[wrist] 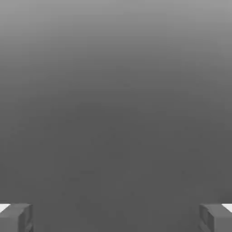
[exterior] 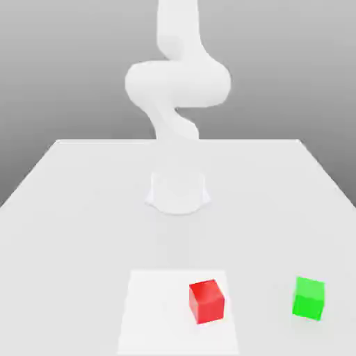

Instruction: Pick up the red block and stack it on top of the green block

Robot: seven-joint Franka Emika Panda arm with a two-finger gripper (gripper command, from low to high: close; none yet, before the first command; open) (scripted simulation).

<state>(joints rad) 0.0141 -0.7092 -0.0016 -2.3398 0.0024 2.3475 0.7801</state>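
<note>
The pale counter (exterior: 83, 236) stretched out around the base (exterior: 178, 193) of the white arm (exterior: 178, 83), which rose from its far part with a grey background behind. Nearer the camera, a brighter white rectangular patch (exterior: 156, 313) lay on the counter. Nothing stood between the two blocks; only the patch's edge and a stretch of bare counter ran there.

The red block (exterior: 206, 302) sat on the patch, close to its edge on the exterior view's right. It was a plain cube, turned at an angle, its front face bright red and its top a darker red. The green block (exterior: 308, 298) rested directly on the counter, well apart from the red one, farther toward the exterior view's right. It too was a cube, vivid green, slightly turned, its front a shade deeper than its top.

The exterior view showed both blocks and the arm; the hand view gave the jaws (wrist: 116, 218), set wide open with an empty gap between them, against a smooth grey backdrop.
</note>
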